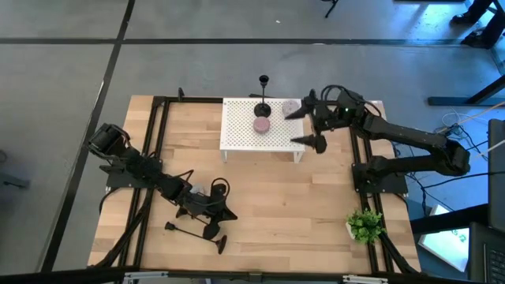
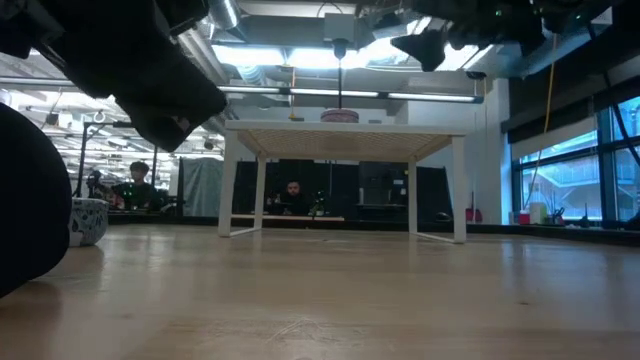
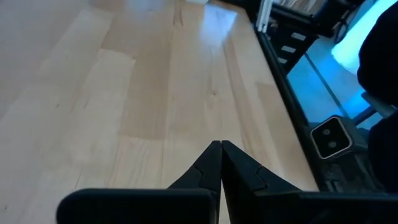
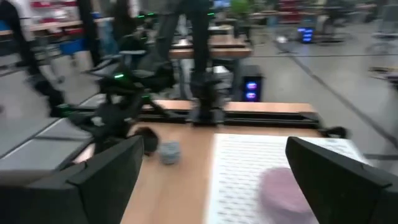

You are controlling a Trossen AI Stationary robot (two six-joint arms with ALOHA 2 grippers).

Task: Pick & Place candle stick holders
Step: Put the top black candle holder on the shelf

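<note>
Black fallen holders show overhead, one also at the low view's left edge; left end effector pressed together.

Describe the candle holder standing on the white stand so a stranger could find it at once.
On the wooden table, find the white perforated stand at the far edge. The upright holder stands at its far side, beside a pink disc. The other holders lie flat near the left gripper.
</note>
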